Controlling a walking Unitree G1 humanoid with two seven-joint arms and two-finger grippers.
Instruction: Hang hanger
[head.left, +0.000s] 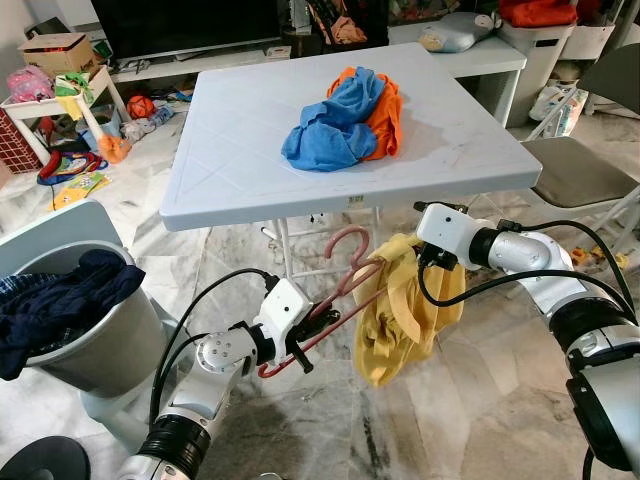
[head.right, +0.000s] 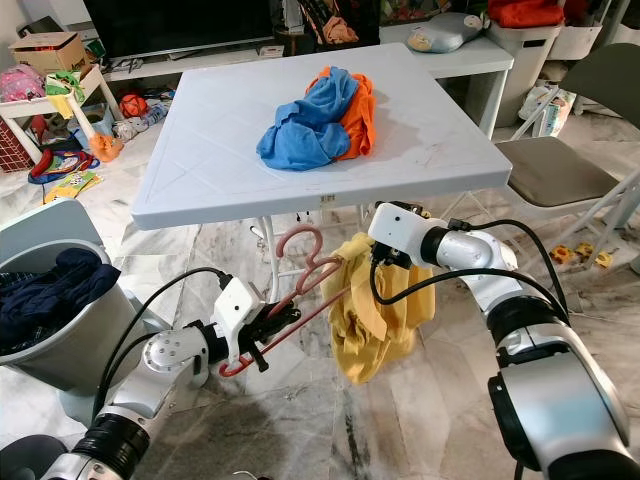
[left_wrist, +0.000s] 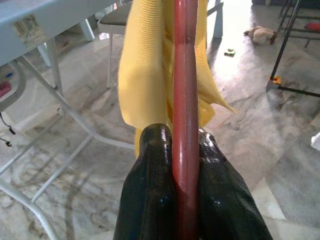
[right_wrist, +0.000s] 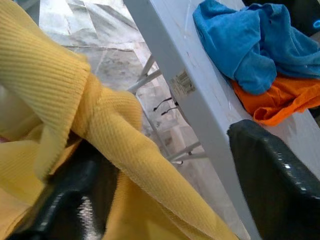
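Left claw (head.left: 300, 345) clamped on red hanger (head.left: 335, 290) bar, steadying it. Right claw (head.right: 385, 262) spread, one finger inside yellow garment (head.left: 400, 305), draping it on.

Below the worktop's (head.right: 200, 190) front edge, the left gripper (head.right: 262, 335) clamps a red hanger (head.right: 305, 285) draped with a yellow garment (head.right: 375, 320).

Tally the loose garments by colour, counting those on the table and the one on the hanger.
Blue garment, on the white table: 1
Orange garment, on the table: 1
Yellow garment, on the red hanger, held between left gripper and right gripper: 1
Total: 3
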